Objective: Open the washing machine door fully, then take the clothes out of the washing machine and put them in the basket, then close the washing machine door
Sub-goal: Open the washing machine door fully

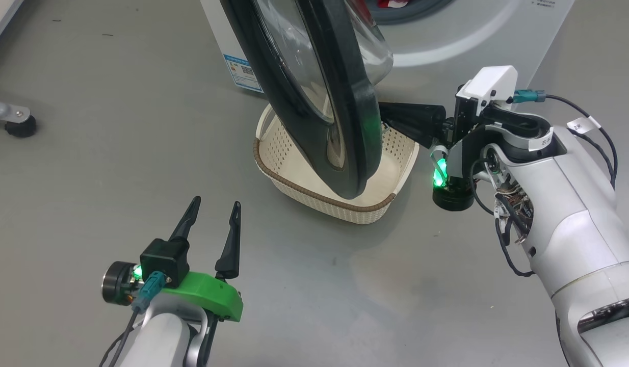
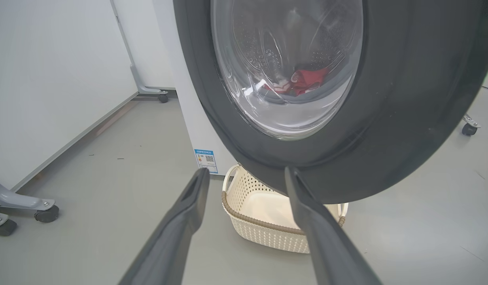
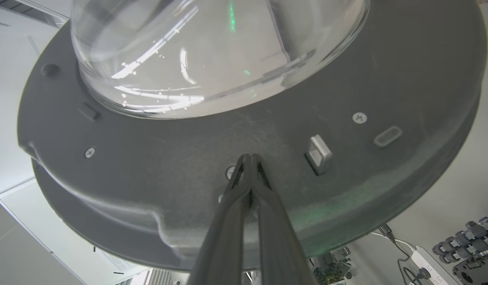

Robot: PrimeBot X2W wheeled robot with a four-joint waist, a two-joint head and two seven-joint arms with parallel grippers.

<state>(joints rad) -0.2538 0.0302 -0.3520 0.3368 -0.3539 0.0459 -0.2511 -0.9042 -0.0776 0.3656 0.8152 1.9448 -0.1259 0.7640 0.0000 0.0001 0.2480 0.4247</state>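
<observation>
The washing machine door (image 1: 345,76) stands partly swung out from the white washing machine (image 1: 472,41), edge-on to me, black rim and glass bowl showing. Under it on the floor sits the cream basket (image 1: 294,186), nothing visible inside. My right gripper (image 1: 383,114) is shut, tips pressed on the door's grey inner face (image 3: 149,158) beside the latch (image 3: 318,154); the right gripper (image 3: 250,158) holds nothing. My left gripper (image 1: 215,204) is open, low at the left, apart from the basket. Through the glass, red clothes (image 2: 307,79) lie in the drum, beyond the left gripper (image 2: 247,171) and basket (image 2: 263,237).
A grey frame leg on a castor (image 1: 19,122) stands at the far left, near a white wall panel (image 2: 50,79). A blue label (image 2: 206,160) marks the washer's lower corner. A power strip with cables (image 3: 426,257) lies beyond the door on the right.
</observation>
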